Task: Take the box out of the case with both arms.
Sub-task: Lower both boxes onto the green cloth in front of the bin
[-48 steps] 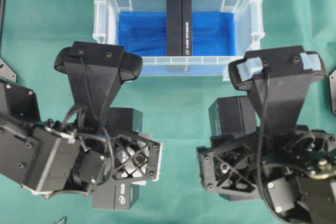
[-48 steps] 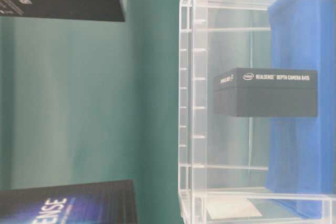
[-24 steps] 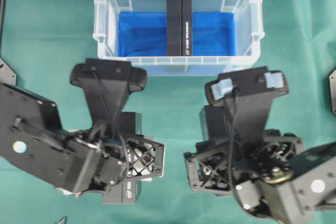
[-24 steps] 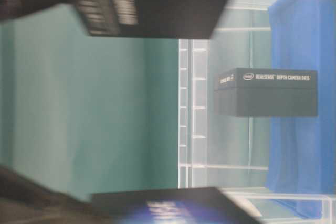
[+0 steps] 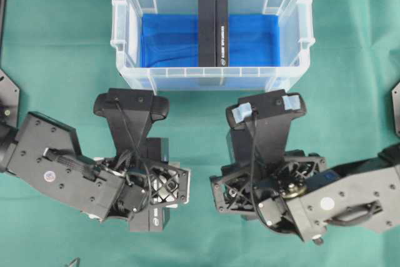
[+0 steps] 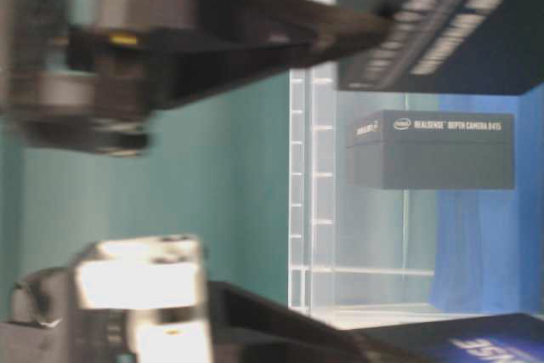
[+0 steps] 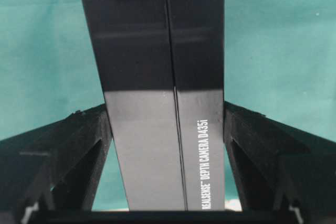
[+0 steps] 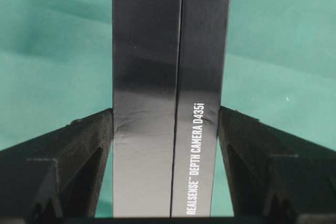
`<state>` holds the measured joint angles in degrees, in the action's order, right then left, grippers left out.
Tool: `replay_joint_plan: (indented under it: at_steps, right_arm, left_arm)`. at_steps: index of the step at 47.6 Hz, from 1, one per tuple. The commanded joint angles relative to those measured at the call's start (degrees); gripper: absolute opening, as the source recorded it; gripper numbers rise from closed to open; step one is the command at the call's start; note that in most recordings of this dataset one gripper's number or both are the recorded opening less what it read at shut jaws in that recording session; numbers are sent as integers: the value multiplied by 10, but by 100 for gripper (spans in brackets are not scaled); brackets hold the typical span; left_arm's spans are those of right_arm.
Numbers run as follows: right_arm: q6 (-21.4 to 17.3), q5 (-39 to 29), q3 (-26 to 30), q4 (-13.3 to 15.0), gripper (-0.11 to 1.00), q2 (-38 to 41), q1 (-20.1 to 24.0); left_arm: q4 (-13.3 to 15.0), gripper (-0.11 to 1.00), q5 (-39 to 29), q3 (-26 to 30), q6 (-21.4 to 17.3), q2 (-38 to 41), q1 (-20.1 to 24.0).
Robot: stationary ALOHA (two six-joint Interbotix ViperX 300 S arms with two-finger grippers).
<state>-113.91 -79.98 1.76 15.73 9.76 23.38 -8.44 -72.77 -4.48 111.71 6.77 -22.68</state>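
Since a second ago, your left arm (image 5: 75, 176) has moved down toward the counter, and its wrist camera mount, which had overlapped the near wall, is clear of it. Your left gripper (image 7: 165, 129) has its jaws pinching a black box (image 7: 157, 93) by the long sides; that box runs lengthwise straight out from the jaws over the green counter (image 7: 42, 40).

In the case a third box (image 5: 213, 30) stands unmoved on the blue lining (image 5: 169, 39), its long axis running from the far wall to the near wall.

Your right arm (image 5: 337, 201) has moved down likewise. Your right gripper (image 8: 165, 129) pinches a second black box (image 8: 168, 77) the same way, outside the case.
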Motion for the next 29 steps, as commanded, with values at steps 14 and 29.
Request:
replay_joint_plan:
  at_steps: [14,29]
  right_arm:
    - [-34,131,-86,2,65,-11,-4]
    - [-28,152,-96,4,65,-13,-8]
  left_arm:
    - [-2,63,81,-14,1,33,9]
    - [5,63,106,-28,-20,28,18]
